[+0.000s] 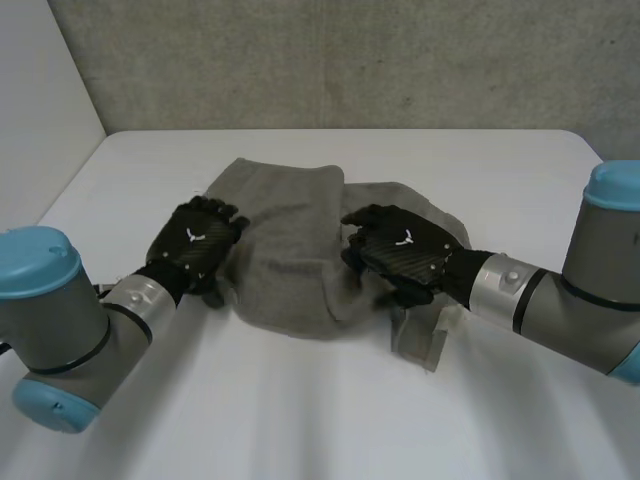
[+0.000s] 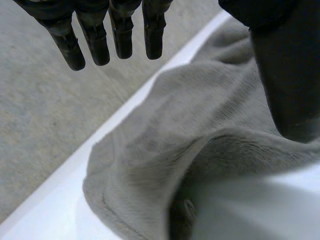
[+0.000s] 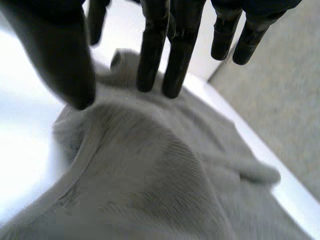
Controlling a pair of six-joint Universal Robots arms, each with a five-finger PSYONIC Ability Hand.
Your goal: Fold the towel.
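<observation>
The towel (image 1: 290,260) lay bunched on the surface (image 1: 300,420). The left robot hand (image 1: 195,245) and right robot hand (image 1: 405,250) sat at its two sides, fingers loose, holding nothing.

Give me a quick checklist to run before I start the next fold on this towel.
1. Towel lying flat: not ok. It is bunched into ridges in the middle of the table.
2. Towel fully on the table: ok. White surface shows all around it.
3. Left hand ready: ok. Its fingers are straight, at the towel's left edge.
4. Right hand ready: ok. Its fingers are straight, over the towel's right part.
5. Cloth gripped: not ok. Neither hand pinches the towel.
6. Corners located: partly. Corners show at the back left and front right.
</observation>
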